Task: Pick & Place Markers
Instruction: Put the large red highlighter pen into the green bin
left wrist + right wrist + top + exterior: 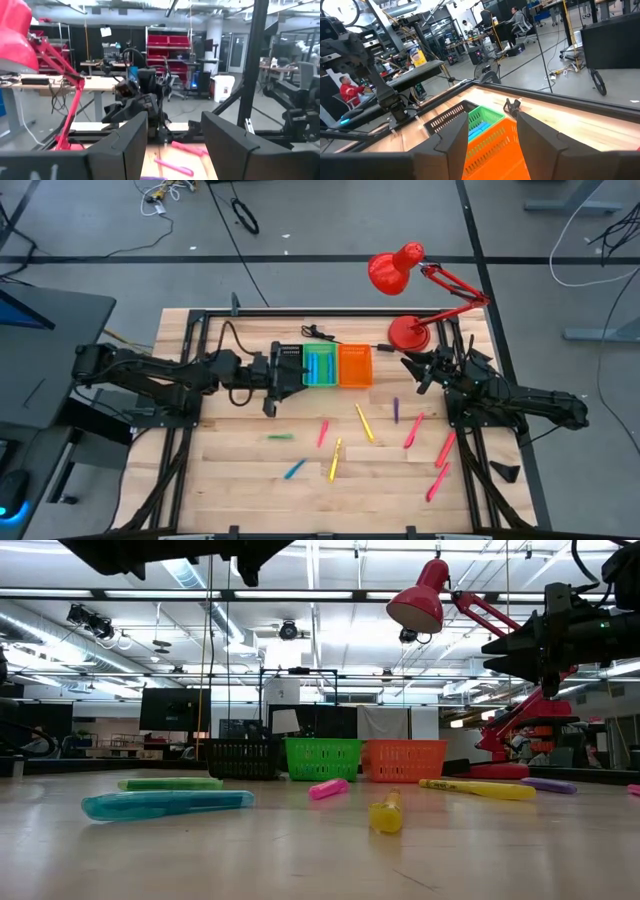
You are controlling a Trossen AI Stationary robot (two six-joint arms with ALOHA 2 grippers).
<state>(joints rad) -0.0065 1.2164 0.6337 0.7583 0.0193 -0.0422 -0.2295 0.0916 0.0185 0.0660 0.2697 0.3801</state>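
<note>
Several markers lie flat and scattered on the wooden table: a green one [280, 437], a blue one [294, 470], yellow ones [364, 422] [335, 460], a purple one [396, 410] and pink ones [413, 430] [445, 448]. My left gripper [285, 375] [175, 145] hangs open in the air by the black bin [288, 358], with nothing between its fingers. My right gripper [408, 372] [492, 135] waits open above the table's far right, pointing at the orange bin [490, 150].
The black bin, a green bin [321, 365] with blue items inside and an orange bin [355, 365] stand in a row at the table's far middle. A red desk lamp [410, 330] stands at the far right. A dark frame rims the table [180, 430].
</note>
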